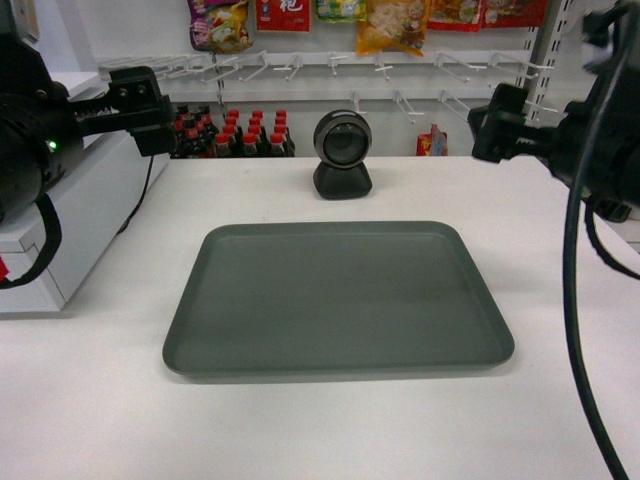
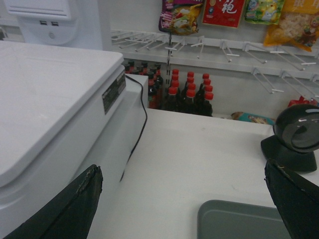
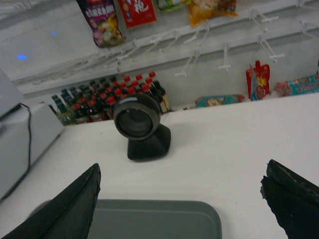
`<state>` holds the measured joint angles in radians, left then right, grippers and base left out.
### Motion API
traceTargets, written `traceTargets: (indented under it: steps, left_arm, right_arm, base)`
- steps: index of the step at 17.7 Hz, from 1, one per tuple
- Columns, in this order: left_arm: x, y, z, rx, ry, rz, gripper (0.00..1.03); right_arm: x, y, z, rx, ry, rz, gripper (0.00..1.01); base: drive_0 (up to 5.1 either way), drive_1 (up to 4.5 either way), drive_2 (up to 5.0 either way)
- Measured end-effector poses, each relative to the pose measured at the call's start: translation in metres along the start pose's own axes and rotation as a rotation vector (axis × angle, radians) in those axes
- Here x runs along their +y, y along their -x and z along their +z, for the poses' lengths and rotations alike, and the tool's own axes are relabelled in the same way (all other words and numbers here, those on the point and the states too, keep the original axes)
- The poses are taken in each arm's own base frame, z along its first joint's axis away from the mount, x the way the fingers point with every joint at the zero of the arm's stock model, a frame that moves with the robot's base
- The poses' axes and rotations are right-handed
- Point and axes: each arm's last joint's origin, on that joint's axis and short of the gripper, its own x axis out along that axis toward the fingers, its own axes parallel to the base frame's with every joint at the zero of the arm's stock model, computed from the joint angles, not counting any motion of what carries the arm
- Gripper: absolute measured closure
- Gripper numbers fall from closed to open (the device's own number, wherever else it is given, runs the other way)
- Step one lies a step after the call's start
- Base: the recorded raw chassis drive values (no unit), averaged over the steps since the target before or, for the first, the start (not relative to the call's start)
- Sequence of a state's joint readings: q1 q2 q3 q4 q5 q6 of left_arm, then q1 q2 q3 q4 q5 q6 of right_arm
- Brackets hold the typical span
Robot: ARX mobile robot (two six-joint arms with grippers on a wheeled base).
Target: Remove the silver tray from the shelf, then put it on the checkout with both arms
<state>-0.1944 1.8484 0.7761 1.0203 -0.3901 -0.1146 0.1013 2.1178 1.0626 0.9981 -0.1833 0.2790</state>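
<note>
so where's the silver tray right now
In the head view the silver tray lies flat at the centre of the white checkout, just in front of the black scanner, with neither gripper touching it.

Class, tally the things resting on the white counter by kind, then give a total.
Silver tray: 1
Black scanner: 1
White machine with a black cable, at the counter's left: 1
Total: 3

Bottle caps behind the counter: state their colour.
Red caps on dark bottles; clearest in the left wrist view.
</note>
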Motion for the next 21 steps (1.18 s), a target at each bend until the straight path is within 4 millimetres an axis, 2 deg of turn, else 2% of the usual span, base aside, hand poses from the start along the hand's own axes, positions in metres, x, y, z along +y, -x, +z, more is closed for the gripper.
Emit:
traceTargets:
  steps: [3, 5, 6, 8, 10, 13, 14, 16, 18, 19, 21]
  left_arm:
    - [0.013, 0.022, 0.008, 0.005, -0.041, 0.051, 0.05]
    - [0.019, 0.029, 0.019, -0.029, -0.038, 0.062, 0.05]
    - [0.029, 0.035, 0.025, -0.052, -0.052, -0.043, 0.15]
    - [0.047, 0.066, 0.021, -0.035, -0.079, -0.171, 0.38]
    - [0.056, 0.089, 0.017, -0.033, -0.082, -0.196, 0.60]
    - [0.070, 0.119, 0.010, -0.026, -0.083, -0.194, 0.95]
    - [0.076, 0.126, 0.009, -0.025, -0.084, -0.195, 1.01]
    - [0.089, 0.140, 0.002, -0.041, -0.084, -0.183, 1.01]
    - [0.090, 0.155, -0.008, 0.007, -0.089, -0.202, 1.01]
    - [0.091, 0.161, -0.003, -0.022, -0.087, -0.201, 1.01]
    - [0.094, 0.171, -0.002, -0.029, -0.086, -0.198, 1.01]
  right_arm:
    - [0.007, 0.024, 0.034, -0.100, -0.001, 0.027, 0.03]
    - [0.010, 0.036, 0.043, -0.115, 0.003, 0.000, 0.04]
    - [0.012, 0.050, 0.042, -0.092, 0.060, -0.145, 0.14]
    - [0.018, 0.098, 0.042, -0.088, 0.206, -0.265, 0.38]
    - [0.024, 0.134, 0.047, -0.138, 0.255, -0.261, 0.60]
    - [0.021, 0.175, 0.024, -0.074, 0.268, -0.285, 0.95]
    - [0.022, 0.186, 0.022, -0.075, 0.272, -0.275, 0.99]
    - [0.017, 0.209, 0.024, -0.103, 0.277, -0.284, 0.99]
    - [0.019, 0.225, 0.015, -0.081, 0.274, -0.285, 0.99]
    - [0.021, 0.233, 0.012, -0.119, 0.280, -0.280, 0.99]
    - [0.021, 0.246, -0.001, -0.065, 0.272, -0.287, 0.99]
  base:
    - [0.0, 0.00, 0.0]
    - [0.0, 0.00, 0.0]
    - [0.0, 0.00, 0.0]
    - [0.0, 0.00, 0.0]
    - [0.0, 0.00, 0.0]
    - [0.0, 0.00, 0.0]
    - [0.0, 0.00, 0.0]
    - [0.0, 0.00, 0.0]
    - [0.0, 0.00, 0.0]
    - [0.0, 0.00, 0.0]
    - [0.0, 0.00, 0.0]
